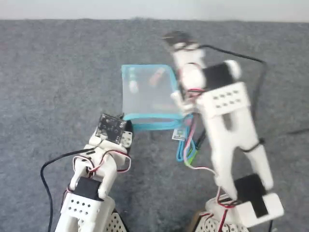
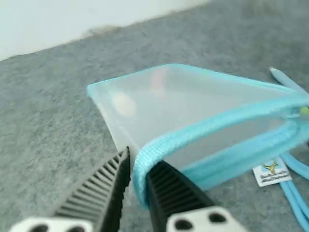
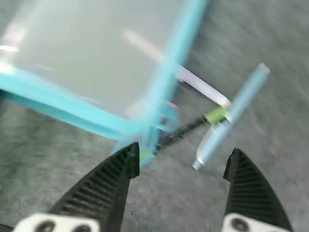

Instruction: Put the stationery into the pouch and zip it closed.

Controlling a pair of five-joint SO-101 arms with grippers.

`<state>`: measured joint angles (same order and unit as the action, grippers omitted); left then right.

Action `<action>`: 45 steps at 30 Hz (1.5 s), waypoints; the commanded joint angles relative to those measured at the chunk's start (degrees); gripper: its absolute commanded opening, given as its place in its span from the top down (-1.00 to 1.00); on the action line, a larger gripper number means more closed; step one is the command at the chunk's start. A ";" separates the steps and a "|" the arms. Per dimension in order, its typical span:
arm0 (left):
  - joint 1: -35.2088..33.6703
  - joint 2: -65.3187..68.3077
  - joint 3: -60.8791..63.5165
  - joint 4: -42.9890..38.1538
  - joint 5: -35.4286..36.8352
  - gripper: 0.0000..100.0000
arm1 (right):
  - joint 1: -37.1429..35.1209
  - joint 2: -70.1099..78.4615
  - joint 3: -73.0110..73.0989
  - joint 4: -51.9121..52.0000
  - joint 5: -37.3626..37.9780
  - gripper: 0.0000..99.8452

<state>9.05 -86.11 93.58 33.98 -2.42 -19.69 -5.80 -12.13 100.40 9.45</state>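
Note:
A translucent pouch (image 1: 147,94) with light blue trim lies on the grey carpet, and a pink item (image 1: 157,76) and a white item (image 1: 133,86) show through it. My left gripper (image 2: 140,162) is shut on the pouch's blue zipper edge (image 2: 159,145), at the pouch's near left corner (image 1: 126,123) in the high view. My right gripper (image 3: 184,152) is open at the pouch's right end (image 1: 179,99). Between its fingers lie a light blue pen (image 3: 236,108) and the green end of a black pen. A white stick (image 3: 193,82) pokes out past the pouch (image 3: 96,58).
A white label tag (image 1: 179,134) and loops of blue cord (image 1: 188,147) lie just in front of the pouch's right end. Grey carpet (image 1: 58,72) spreads to the left and behind, up to a pale wall.

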 commanded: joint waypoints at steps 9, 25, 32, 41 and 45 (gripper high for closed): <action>-3.43 -0.09 -1.10 -0.97 -0.09 0.98 | 18.24 -2.77 33.85 -19.74 7.65 0.42; -3.43 -0.09 -0.84 -0.79 -0.09 0.98 | 18.59 9.89 44.92 -39.08 7.74 0.52; -3.43 -0.09 -0.84 -0.79 -0.09 0.98 | 18.59 10.86 44.92 -40.04 7.47 0.70; -3.43 -0.09 -0.75 -0.79 -0.09 0.98 | 19.74 10.77 44.92 -40.92 7.47 0.99; -3.43 -0.09 -0.75 -0.79 -0.09 0.98 | 22.90 8.40 44.92 -39.60 7.47 0.99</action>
<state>5.89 -86.11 93.58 33.98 -2.42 1.05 5.36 32.88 59.43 16.22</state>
